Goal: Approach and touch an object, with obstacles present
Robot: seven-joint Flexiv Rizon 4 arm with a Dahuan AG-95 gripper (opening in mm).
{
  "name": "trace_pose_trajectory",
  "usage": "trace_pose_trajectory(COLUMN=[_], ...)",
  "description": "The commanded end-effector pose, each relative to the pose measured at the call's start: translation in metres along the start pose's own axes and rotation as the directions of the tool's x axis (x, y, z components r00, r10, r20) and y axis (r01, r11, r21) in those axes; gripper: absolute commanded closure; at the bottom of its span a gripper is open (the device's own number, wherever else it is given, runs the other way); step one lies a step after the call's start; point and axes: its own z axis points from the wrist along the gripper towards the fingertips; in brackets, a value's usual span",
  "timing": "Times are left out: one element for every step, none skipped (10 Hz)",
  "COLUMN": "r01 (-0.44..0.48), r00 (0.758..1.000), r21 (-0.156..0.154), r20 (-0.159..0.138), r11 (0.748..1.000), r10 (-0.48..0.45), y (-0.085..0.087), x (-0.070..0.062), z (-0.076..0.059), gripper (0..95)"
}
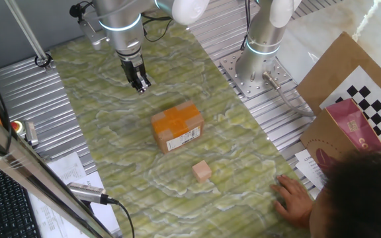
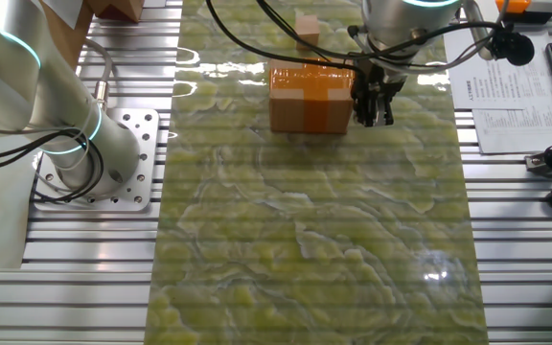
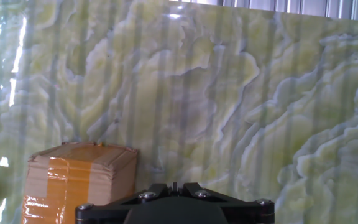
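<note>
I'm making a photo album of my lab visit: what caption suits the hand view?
Looking down the end effector at a green marbled table, with an orange-taped cardboard box at lower left.

Nothing is legible here. The cardboard box [image 1: 177,128] carries a white printed label [image 1: 184,139] on its side, its print too small to read. Papers [image 2: 514,113] at 3 o'clock on the bench [image 2: 314,249] show blurred lines. A pink package [image 1: 357,125] bears a partial letter.
</note>
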Motion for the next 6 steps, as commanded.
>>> trace_pose_trajectory(r01=[-0.003,-0.003,-0.002,-0.002,-0.001,-0.002], r00=[1.0,1.0,1.0,1.0,1.0,1.0], r21=[0.001,0.001,0.002,0.001,0.001,0.002], r20=[-0.002,-0.002,-0.003,-0.003,-0.003,-0.004], r11=[1.0,1.0,1.0,1.0,1.0,1.0], r10=[0.003,0.003,0.002,0.002,0.001,0.002], y=[0.0004,0.0005,0.0007,0.0009,0.0014,0.0024], x=[-0.004,-0.0059,-0.0066,-0.0075,-0.0091,-0.0108], z=[-0.0004,-0.0008,-0.0012,-0.0016,-0.0021,-0.0025], gripper=[95.0,95.0,95.0,95.0,95.0,95.0])
